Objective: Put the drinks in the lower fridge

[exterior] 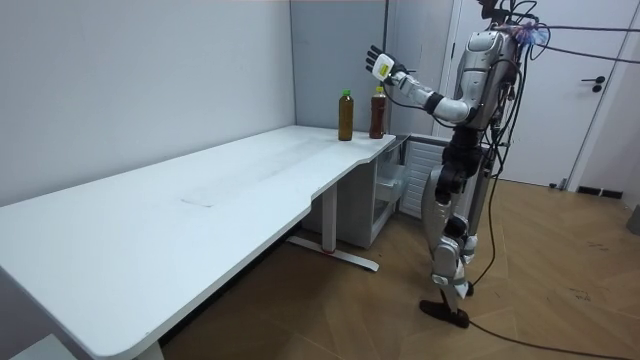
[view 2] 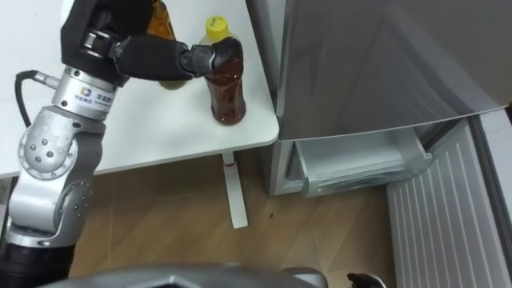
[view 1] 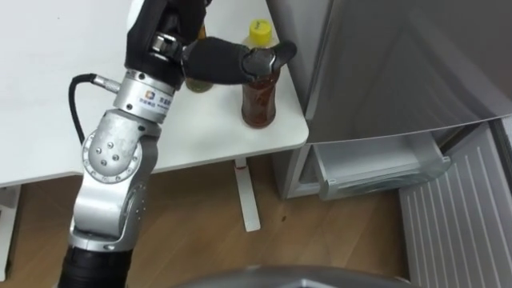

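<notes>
The yellow-capped clear plastic bottle of reddish-brown drink (view 1: 260,100) stands upright at the upper middle of the left eye view, on the near right corner of the flat white table (view 1: 48,80), close to both edges. Its long axis is vertical, cap upward.

The black-fingered left hand (view 1: 220,60) reaches in from the frame's left on a silver arm. From the head camera its fingertips (view 1: 272,58) overlap the bottle's neck. The room view settles the relation: there the hand hangs above and apart from the cap, palm out and fingers loosely spread, holding nothing. So the bottle lies below the fingertips and slightly beyond them. The judgement is that the coming move is a descent to the bottle's body and then a wrap from the side, not a further reach outward.

A second bottle, green-capped and filled with lighter, amber-brown drink (exterior: 345,115), stands just beside the first, towards the frame's left in the eye views and partly behind the hand. It is close enough that a careless closing of the fingers could knock it.

At the frame's right stands the tall grey fridge (view 1: 384,64). Its pale lower drawer (view 1: 376,172) is pulled open below table height, at the lower right. The bottle will therefore have to travel rightward and down. The left arm is the one placed for the pick.
</notes>
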